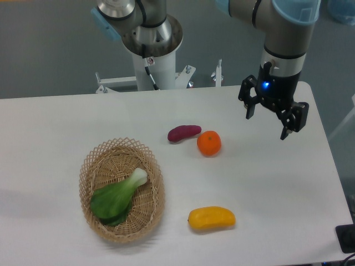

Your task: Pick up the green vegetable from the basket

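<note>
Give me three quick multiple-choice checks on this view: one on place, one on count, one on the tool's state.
1. Where is the bok choy?
A. in the basket
B. beside the orange
C. in the tool

2. How many pieces of produce lie on the table outside the basket?
A. one
B. two
C. three

3. The tool is:
A. shut on the bok choy
B. open and empty
C. touching the basket

Key: 1 A, it lies inside the wicker rim. 2 C, purple sweet potato, orange, yellow fruit. 3 B, fingers spread apart, far right of the basket.

Silver-grey arm [285, 33] with light-blue joint caps, black gripper [269, 124] showing a blue light.
</note>
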`<state>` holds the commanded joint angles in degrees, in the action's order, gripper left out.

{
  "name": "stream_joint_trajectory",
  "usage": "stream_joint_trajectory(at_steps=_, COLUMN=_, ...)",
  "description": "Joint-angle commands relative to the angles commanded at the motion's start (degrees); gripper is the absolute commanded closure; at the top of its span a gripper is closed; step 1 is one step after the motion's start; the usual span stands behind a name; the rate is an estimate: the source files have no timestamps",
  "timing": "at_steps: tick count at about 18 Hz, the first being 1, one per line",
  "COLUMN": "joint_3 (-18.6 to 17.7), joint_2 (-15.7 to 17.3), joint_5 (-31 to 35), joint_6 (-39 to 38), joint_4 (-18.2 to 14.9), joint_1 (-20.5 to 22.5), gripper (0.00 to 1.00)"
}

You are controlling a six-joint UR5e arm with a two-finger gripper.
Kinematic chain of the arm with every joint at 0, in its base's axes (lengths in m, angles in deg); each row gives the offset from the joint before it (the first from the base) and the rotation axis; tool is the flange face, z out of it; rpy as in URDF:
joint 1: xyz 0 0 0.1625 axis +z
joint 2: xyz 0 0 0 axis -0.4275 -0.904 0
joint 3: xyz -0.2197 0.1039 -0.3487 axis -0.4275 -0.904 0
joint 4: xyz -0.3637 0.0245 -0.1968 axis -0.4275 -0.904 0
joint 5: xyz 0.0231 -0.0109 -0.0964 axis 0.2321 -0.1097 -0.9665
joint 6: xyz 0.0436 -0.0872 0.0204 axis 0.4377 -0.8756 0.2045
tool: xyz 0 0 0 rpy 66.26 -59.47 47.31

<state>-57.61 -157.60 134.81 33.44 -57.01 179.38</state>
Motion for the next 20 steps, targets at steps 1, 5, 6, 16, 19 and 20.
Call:
stream_joint_trajectory(at_steps=1, joint_3=-0.3, joint_2=0.1, joint_5=0.0, joint_6=0.0, joint_4=0.1, joint_1=-0.3, gripper=0.00)
stream_joint_trajectory(at_steps=5, joint_3=-1.0, joint_2=0.2, joint_5=-0.1, joint_6=-0.1, joint_4=0.1, joint_1=-0.3, gripper=0.00)
stream_joint_trajectory(at_steps=6, joint_3=-1.0, joint_2=0.3, joint_5=-0.1, joint_6=-0.3, joint_4=0.1, joint_1=-0.4, gripper=0.00)
stream_joint_trajectory(at_steps=16, joint_3=-10.7, joint_2=3.3, joint_5=-3.6, joint_6=-16.1, joint_4=11.2, joint_1=-7.2, gripper=0.00)
stream_joint_trajectory(at_steps=19, joint_3=-15.2, joint_2=3.1, joint_5=-3.3, joint_6=-23.4, joint_4=17.1, joint_1=-10.4, gripper=0.00)
stream_joint_trajectory(at_steps=20, joint_3=-16.1, joint_2=2.9, joint_5=-3.3, joint_6=-24.9, joint_4=17.6, joint_1=-12.3, gripper=0.00)
